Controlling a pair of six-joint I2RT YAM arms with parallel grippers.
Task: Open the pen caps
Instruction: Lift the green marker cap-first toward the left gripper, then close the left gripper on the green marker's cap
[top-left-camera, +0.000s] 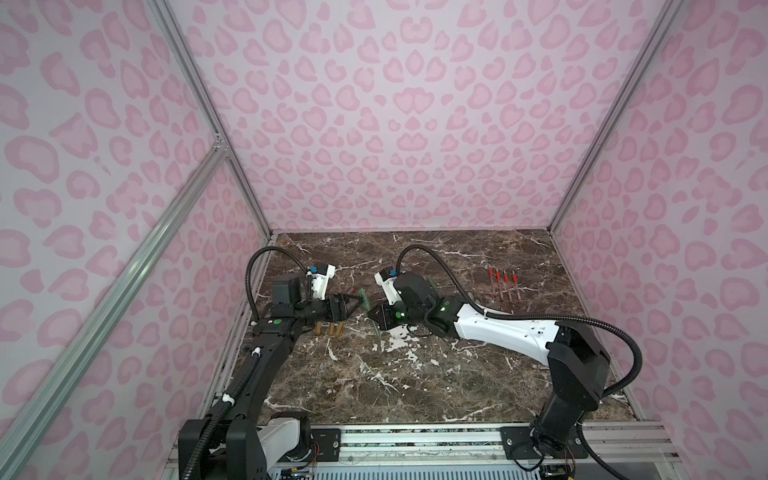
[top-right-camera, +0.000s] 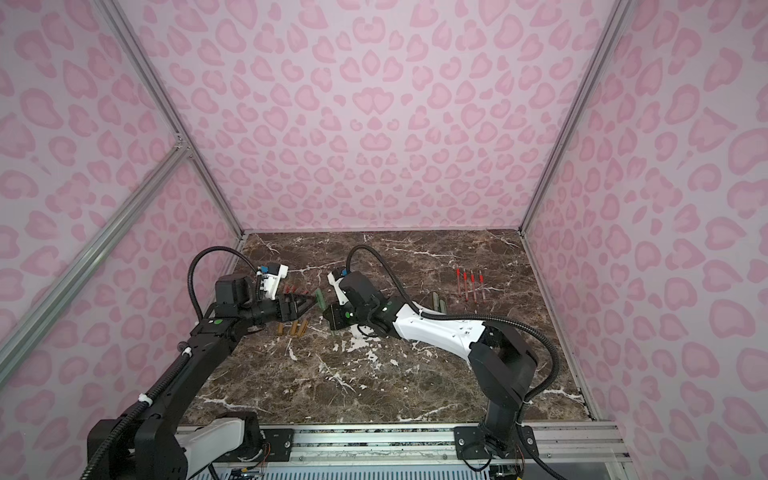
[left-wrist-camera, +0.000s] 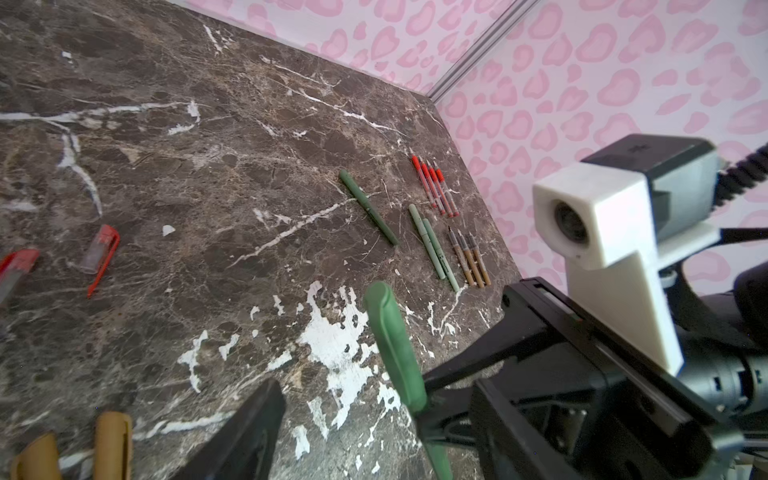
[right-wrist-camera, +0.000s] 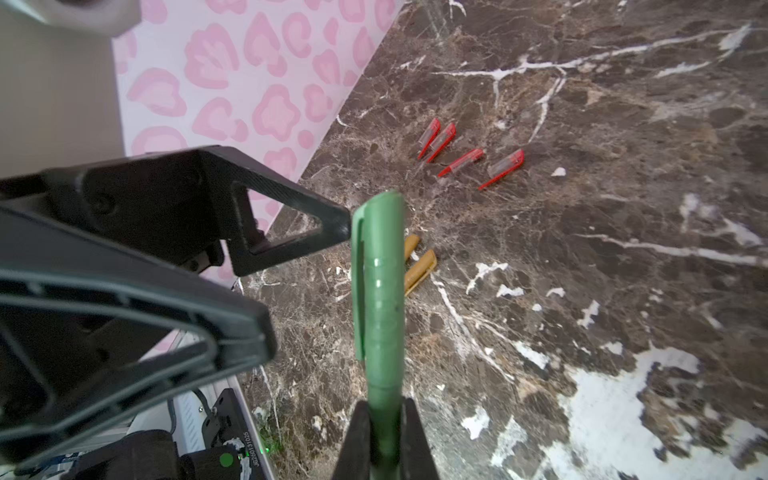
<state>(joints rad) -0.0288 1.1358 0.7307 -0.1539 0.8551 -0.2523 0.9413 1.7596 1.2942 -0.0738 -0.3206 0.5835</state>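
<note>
Desk (top-left-camera: 415, 374) of dark marble carries loose caps on its left side and pens on its right. The right jaws are closed on the barrel of a dark green pen (right-wrist-camera: 384, 399), held clear of the desk between the two arms, tilted, capped end out. Its cap (right-wrist-camera: 378, 266) is on the pen, with the clip turned toward the left arm. The left jaws stand open, with a clear gap between the fingers. The tip of one finger (right-wrist-camera: 332, 226) lies right at the cap's top end, touching or nearly so; I cannot tell which. In the right wrist view the other finger sits apart from the cap.

Four red caps (right-wrist-camera: 461, 160) lie in a loose row near the left wall, two of them side by side. A small cluster of tan caps (top-left-camera: 332, 329) lies just beside the left arm's wrist, nearer the front edge than the red ones.

Four red pens (top-left-camera: 505, 286) lie in a tight row near the right wall. The left wrist view also shows three brown pens (left-wrist-camera: 469, 259) close together, two pale green pens (left-wrist-camera: 434, 249) side by side next to them, and a second dark green pen (left-wrist-camera: 368, 208) lying alone, toward the middle of the desk. In both top views the right arm hides most of these.
</note>
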